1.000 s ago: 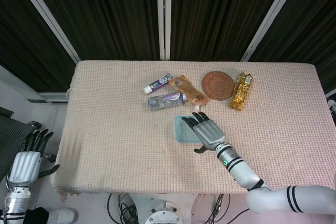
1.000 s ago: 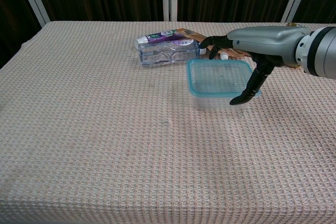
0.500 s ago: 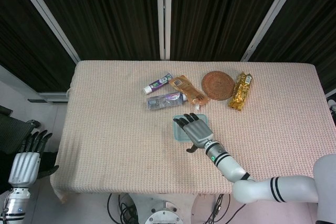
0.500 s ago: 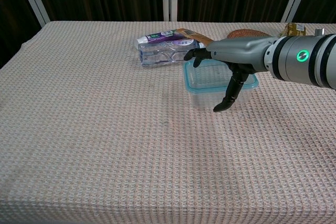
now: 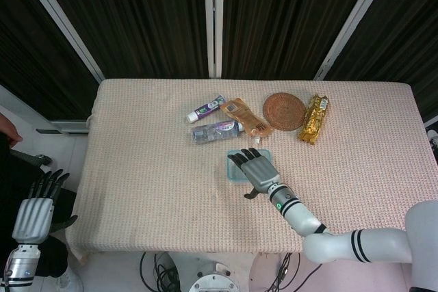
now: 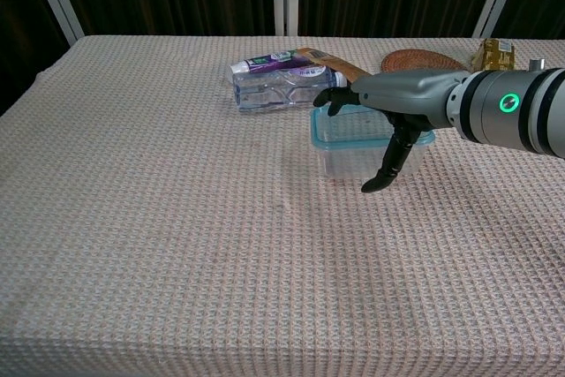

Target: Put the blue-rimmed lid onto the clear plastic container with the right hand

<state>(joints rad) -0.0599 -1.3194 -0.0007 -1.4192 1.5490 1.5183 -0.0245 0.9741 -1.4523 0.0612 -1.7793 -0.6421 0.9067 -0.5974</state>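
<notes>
The clear plastic container (image 6: 346, 154) stands mid-table with the blue-rimmed lid (image 6: 316, 123) lying on top of it. My right hand (image 6: 399, 96) lies flat, palm down, over the lid and covers most of it. Its fingers stretch toward the far rim and its thumb hangs down in front of the container's near wall. In the head view the right hand (image 5: 257, 169) hides all but the left strip and back right corner of the lid (image 5: 235, 170). My left hand (image 5: 33, 214) hangs off the table's left edge, fingers apart and holding nothing.
Behind the container lie a clear water bottle (image 6: 282, 88), a purple toothpaste tube (image 6: 269, 64) and an orange packet (image 5: 246, 115). A round woven coaster (image 5: 284, 111) and a gold packet (image 5: 314, 118) sit at the back right.
My right hand has stayed over the lid, lowering onto it. The left hand has barely shifted.
</notes>
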